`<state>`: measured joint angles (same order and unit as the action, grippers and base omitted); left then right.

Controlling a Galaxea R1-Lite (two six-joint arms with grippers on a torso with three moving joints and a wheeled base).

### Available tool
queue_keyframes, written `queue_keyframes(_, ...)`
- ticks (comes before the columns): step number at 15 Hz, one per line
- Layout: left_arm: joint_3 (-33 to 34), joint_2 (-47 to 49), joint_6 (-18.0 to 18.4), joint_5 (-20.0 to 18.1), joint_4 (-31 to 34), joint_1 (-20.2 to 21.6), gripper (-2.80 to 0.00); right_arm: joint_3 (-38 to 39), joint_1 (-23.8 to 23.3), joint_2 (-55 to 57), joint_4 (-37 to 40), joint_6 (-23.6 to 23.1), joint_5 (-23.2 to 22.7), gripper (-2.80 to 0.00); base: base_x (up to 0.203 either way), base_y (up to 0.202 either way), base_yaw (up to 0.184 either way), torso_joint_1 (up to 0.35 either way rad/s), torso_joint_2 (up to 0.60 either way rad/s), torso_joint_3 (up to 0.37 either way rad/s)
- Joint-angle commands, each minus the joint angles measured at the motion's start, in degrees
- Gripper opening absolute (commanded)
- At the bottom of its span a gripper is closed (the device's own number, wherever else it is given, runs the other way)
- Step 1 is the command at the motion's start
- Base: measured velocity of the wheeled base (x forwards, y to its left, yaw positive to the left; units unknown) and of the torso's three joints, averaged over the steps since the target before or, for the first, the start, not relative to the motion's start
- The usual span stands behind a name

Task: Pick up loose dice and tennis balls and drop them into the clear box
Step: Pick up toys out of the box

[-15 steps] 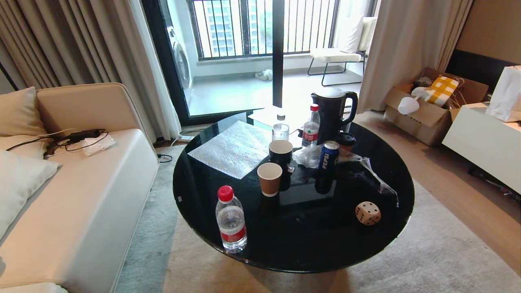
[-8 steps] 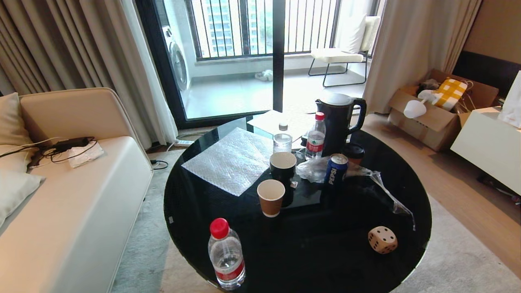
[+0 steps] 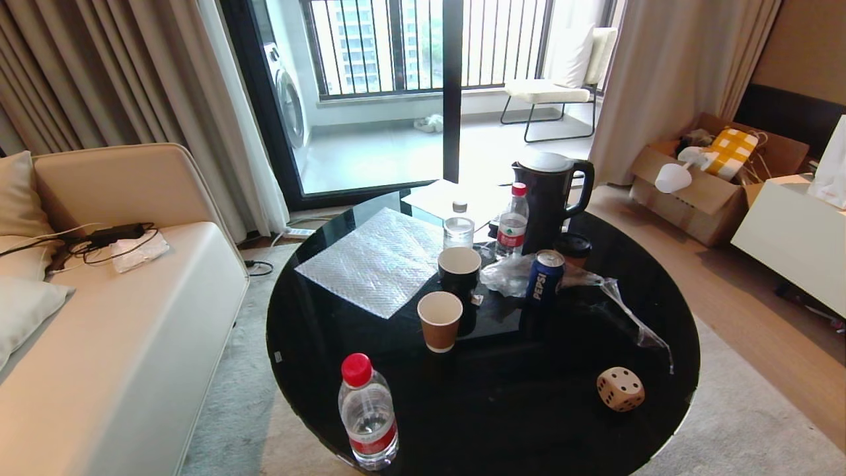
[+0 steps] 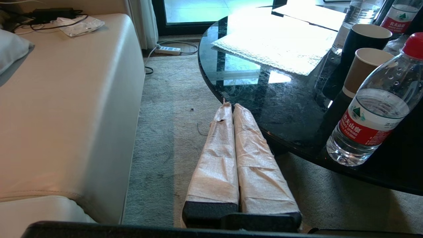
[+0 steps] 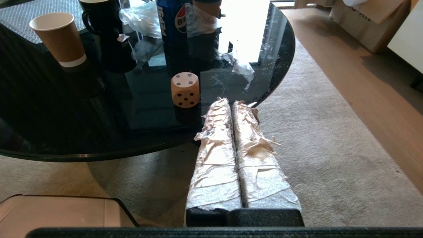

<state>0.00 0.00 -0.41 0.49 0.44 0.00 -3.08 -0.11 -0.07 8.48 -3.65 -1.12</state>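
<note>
I see a tan die (image 3: 620, 389) with dark pips on the glossy black table (image 3: 502, 410), a blue can (image 3: 544, 275), a brown paper cup (image 3: 439, 320) and a red-capped bottle (image 3: 367, 413).

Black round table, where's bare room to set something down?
On the table, free glass lies between the water bottle and the tan die, in front of the paper cup. Behind it, around the Pepsi can and kettle, it's crowded.
</note>
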Motion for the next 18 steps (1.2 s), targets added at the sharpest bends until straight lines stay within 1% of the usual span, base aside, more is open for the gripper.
queue_keyframes(1, 0.0, 0.0, 0.0, 0.0, 0.0, 0.0, -2.80, 0.0, 0.0, 0.0, 0.0, 0.0, 0.0, -2.80, 0.000, 0.000, 0.000, 0.000, 0.00, 0.000)
queue_keyframes(13, 0.0, 0.0, 0.0, 0.0, 0.0, 0.0, -2.80, 0.0, 0.0, 0.0, 0.0, -0.5, -0.1, -2.80, 0.000, 0.000, 0.000, 0.000, 0.00, -0.003)
queue_keyframes(18, 0.0, 0.0, 0.0, 0.0, 0.0, 0.0, -2.80, 0.0, 0.0, 0.0, 0.0, -0.5, -0.1, -2.80, 0.000, 0.000, 0.000, 0.002, 0.00, -0.160)
